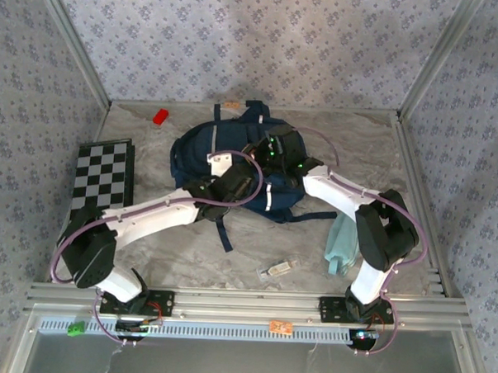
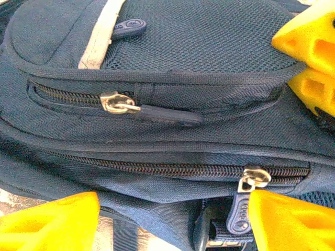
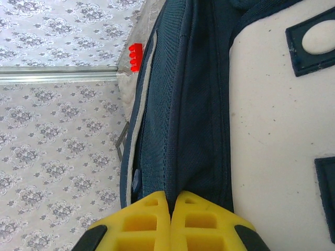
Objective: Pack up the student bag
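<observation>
Two zippers [image 2: 157,168] before wide left pincer [image 2: 170,209]; right pincer [image 3: 171,201] tight on student bag [image 1: 197,147].

On your left, a black-and-white checkerboard [image 1: 103,174] lies flat on the marbled grey table [image 1: 188,258], close to the patterned wall [image 1: 38,103]. Beyond it, near the far edge, you have 1 small red block [image 1: 160,116], and a little tan piece [image 1: 231,106] lies farther right along that edge. On your right, a pale teal cloth [image 1: 342,244] lies crumpled. Near the front middle you see 1 small clear item [image 1: 279,270], too small to identify. The front rail [image 1: 244,302] carries 1 orange tag [image 1: 281,327] and 1 green bit [image 1: 77,328].
</observation>
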Controlling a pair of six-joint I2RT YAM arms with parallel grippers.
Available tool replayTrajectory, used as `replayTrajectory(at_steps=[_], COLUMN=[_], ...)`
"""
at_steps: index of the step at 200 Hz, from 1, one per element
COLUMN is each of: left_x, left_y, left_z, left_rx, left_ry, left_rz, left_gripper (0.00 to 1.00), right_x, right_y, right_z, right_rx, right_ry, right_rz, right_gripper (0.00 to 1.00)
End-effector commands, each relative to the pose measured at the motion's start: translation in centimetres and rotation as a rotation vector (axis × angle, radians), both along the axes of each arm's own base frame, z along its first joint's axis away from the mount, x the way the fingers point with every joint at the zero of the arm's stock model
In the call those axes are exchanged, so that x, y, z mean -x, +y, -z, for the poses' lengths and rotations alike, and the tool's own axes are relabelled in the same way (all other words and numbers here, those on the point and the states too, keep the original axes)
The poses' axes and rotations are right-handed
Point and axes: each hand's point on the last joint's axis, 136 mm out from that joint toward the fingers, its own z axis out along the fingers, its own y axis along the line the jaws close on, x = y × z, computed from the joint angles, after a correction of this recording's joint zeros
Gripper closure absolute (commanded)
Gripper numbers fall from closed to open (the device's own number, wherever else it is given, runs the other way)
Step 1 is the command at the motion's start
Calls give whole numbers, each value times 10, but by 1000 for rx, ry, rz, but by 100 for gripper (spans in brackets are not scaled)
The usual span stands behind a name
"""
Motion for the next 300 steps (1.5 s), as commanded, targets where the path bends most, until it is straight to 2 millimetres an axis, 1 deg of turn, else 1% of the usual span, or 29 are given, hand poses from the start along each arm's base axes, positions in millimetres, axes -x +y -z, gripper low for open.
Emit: replayTrajectory(at_steps=[1, 22, 36, 54, 62, 84, 104, 144, 166, 190, 217, 245, 266, 300], left_x=[9, 15, 17, 18, 15, 4, 0, -11, -19, -27, -32, -32, -30, -21], left_y=[-15, -23, -31, -42, -43, -31, -41, -53, -46, -44, -40, -34, -28, -20], left_z=[-9, -9, -11, -15, -14, -7, -7, -4, 1, 5, 2, -5, -9, -13], left_rx=[8, 44, 100, 117, 115, 64, 102, 162, 134, 165, 163, 148, 154, 203], left_ry=[34, 83, 97, 92, 93, 114, 124, 133, 139, 125, 107, 89, 90, 126], left_rz=[188, 306, 378, 432, 422, 313, 314, 265, 186, 145, 119, 113, 116, 134], left_gripper=[25, 26, 30, 37, 39, 47, 50, 54, 60, 66, 75, 84, 90, 95], right_x=[-12, -12, -13, -15, -15, -17, -16, -16, -15, -13, -12, -10, -10, -10], right_y=[1, 2, 1, 0, 1, 3, 3, 5, 8, 7, 5, 2, -1, -9], right_z=[-101, -105, -106, -106, -104, -105, -104, -103, -99, -91, -82, -75, -73, -71], right_rx=[-170, -174, -178, -176, -178, -192, -189, -186, -186, -179, -177, -161, -153, -123], right_ry=[-216, -215, -214, -207, -199, -194, -191, -191, -184, -171, -157, -148, -153, -157], right_rz=[2, -5, -2, 3, 0, -2, -3, -3, -10, -7, -3, -2, 3, 8], right_gripper=[100, 100, 100, 100, 100, 100, 100, 100, 100, 100, 100, 100, 100, 100])
